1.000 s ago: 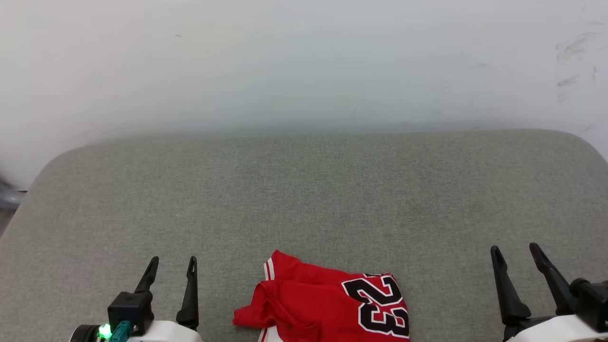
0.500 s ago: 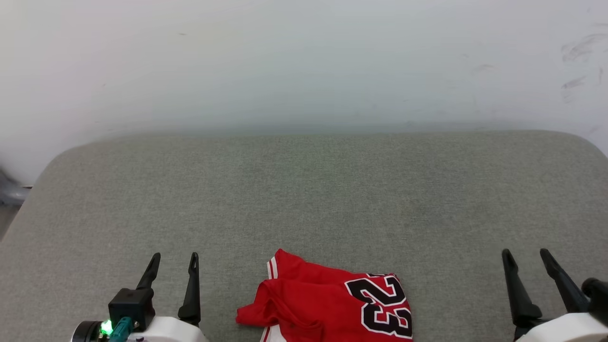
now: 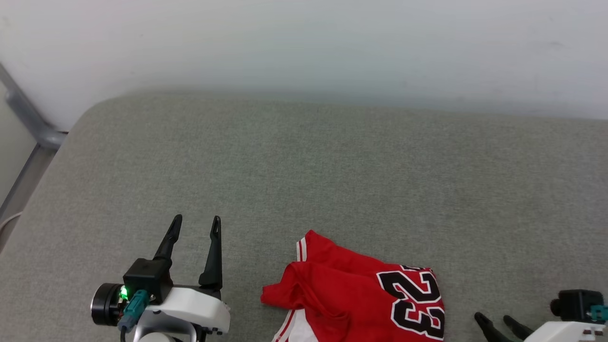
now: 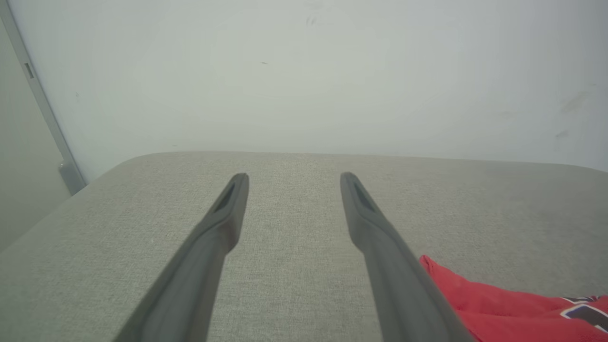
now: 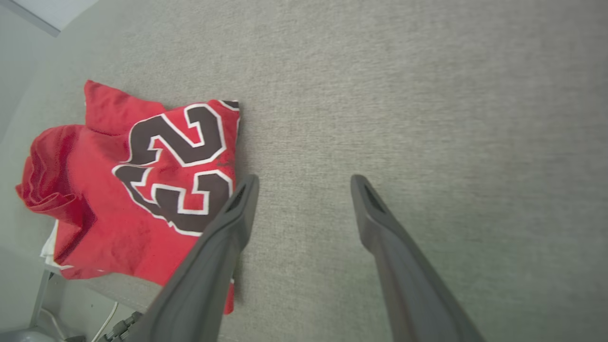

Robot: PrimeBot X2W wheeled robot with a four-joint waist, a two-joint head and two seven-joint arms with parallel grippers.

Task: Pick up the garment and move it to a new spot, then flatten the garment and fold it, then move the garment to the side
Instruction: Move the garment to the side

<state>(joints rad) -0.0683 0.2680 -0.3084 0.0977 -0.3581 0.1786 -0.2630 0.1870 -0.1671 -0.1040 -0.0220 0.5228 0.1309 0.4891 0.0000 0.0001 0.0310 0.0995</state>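
Note:
The garment [image 3: 351,297] is a red jersey lying crumpled at the near edge of the grey padded surface [image 3: 332,180]. Its black "23" print faces up and a white striped sleeve end shows. My left gripper [image 3: 196,221] is open, on the garment's left and apart from it. In the left wrist view my left gripper [image 4: 293,178] has only grey fabric between its fingers, and the garment [image 4: 498,308] shows low right. My right gripper [image 3: 492,319] is open, close to the garment's right side. In the right wrist view my right gripper [image 5: 305,180] is empty, its left finger overlapping the garment [image 5: 118,190].
A pale wall [image 3: 304,42] runs behind the surface. A grey metal post [image 3: 28,118] stands at the far left corner. In the right wrist view, a cable [image 5: 107,318] and frame show below the surface's near edge, where the garment hangs slightly over.
The head camera has tilted down and turned left, shifting the whole picture. My right gripper has moved down toward the surface and closer to the garment. The garment lies as before.

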